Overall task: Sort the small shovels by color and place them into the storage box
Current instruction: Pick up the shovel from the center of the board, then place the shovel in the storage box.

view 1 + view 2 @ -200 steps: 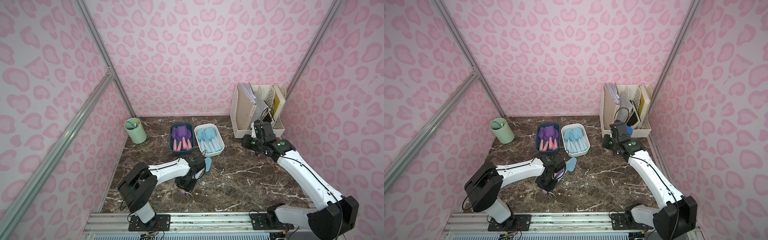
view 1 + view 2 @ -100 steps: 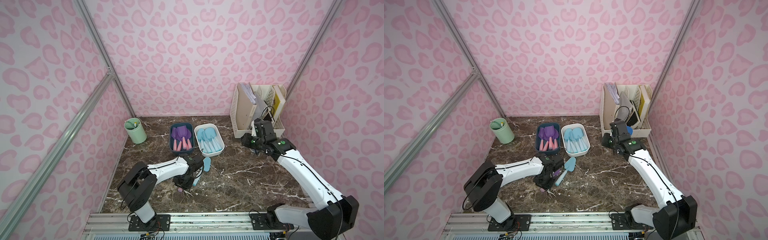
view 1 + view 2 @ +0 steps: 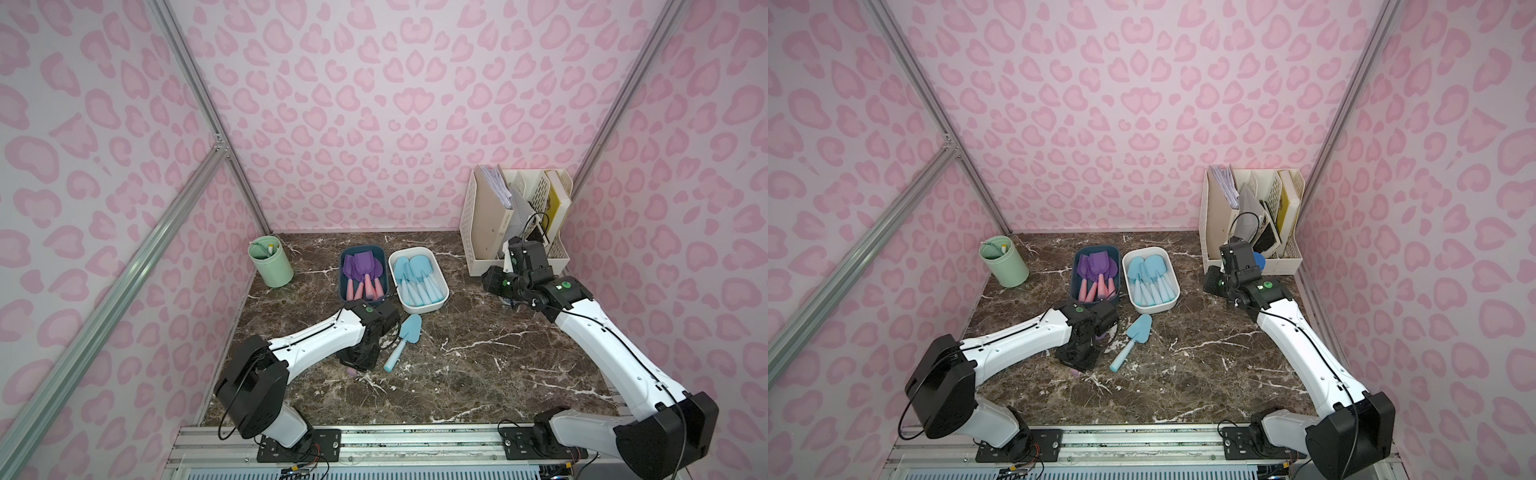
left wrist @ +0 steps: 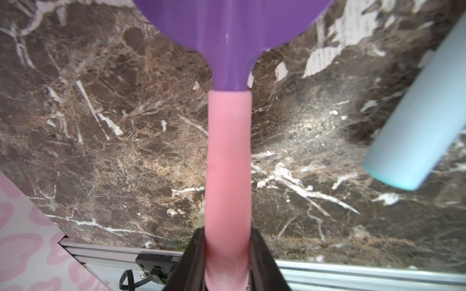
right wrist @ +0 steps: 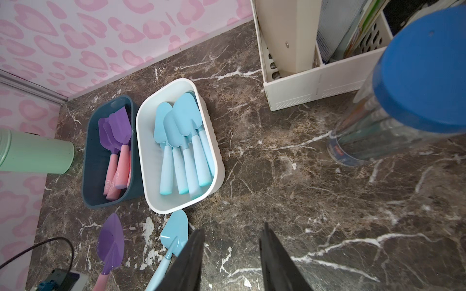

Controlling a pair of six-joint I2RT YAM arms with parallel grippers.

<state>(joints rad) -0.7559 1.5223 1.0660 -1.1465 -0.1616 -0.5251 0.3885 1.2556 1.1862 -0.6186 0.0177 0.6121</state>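
Now, left gripper point(image 4: 227, 233): seemingly clamped on purple shovel point(image 4: 228, 151), handle between fingers
Blue shovel point(image 3: 407, 332): two o'clock, apart
Right gripper point(image 5: 233, 228): parted, empty

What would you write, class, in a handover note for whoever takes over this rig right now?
Left hand: shut on the pink handle of a purple shovel.
Right hand: open, empty, near the file rack.
Done: purple shovels in the dark box, blue shovels in the white box.
To do: this purple shovel goes in the dark box, then the loose blue shovel in the white box.
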